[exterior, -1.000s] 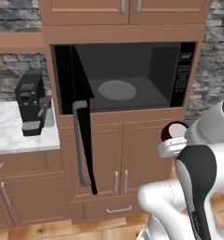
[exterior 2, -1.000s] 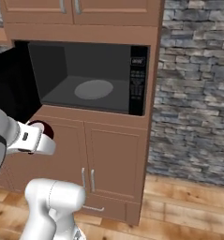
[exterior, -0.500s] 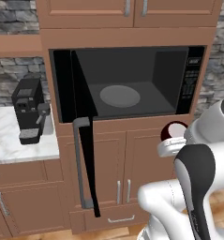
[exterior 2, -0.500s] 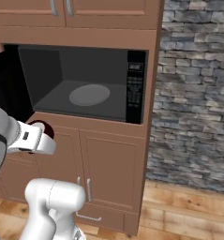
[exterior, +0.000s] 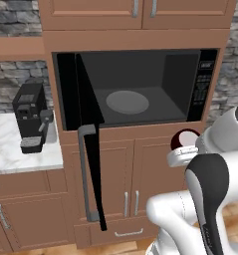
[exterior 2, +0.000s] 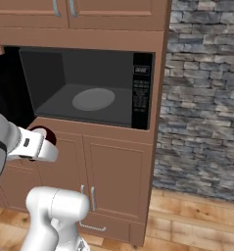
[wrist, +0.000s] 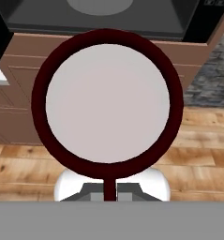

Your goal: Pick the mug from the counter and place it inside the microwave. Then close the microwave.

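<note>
Your claw (wrist: pixel 105 190) clamps mug (wrist: pixel 107 104) by handle, below open microwave (exterior: pixel 140 89); left base view adds coffee machine (exterior: pixel 31 116) on tabletop (exterior: pixel 16 157).

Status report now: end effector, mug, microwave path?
End effector shut on small dark red mug. Large black microwave door open, grey turntable bare. Mug below opening.

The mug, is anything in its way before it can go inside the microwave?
Nothing visible is. The mug is held in the gripper, below the microwave opening. The door is swung wide open, and the turntable is bare.
</note>
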You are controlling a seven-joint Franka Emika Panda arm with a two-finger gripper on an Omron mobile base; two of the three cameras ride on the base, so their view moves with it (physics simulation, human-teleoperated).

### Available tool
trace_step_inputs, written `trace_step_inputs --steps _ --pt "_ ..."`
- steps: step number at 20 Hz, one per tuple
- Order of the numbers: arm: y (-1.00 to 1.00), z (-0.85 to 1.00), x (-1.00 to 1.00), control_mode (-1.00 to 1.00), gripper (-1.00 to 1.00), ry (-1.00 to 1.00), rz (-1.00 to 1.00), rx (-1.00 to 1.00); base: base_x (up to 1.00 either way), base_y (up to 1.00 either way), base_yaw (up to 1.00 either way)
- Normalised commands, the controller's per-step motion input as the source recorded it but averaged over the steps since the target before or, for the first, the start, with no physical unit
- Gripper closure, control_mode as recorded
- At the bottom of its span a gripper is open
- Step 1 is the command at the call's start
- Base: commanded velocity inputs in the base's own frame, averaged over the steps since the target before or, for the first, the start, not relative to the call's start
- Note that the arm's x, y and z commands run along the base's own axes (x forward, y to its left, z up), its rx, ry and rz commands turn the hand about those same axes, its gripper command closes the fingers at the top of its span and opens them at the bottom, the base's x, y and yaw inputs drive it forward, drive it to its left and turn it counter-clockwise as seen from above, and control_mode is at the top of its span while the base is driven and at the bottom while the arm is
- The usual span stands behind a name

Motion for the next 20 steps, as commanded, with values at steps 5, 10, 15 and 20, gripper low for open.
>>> trace_step_inputs --steps 5,10,15,20 --pt "0.00 0.00 0.00 1.00 1.00 0.00 0.00 0.00 0.00 0.00 0.00" --pt "0.00 0.00 -0.03 -1.00 1.00 -0.10 0.02 0.00 0.00 0.00 0.00" --pt "0.08 0.00 -0.11 -1.00 1.00 -0.21 0.12 0.00 0.00 0.00 0.00" --pt "0.11 0.02 0.00 -1.00 1.00 -0.04 0.04 0.00 0.00 0.00 0.00"
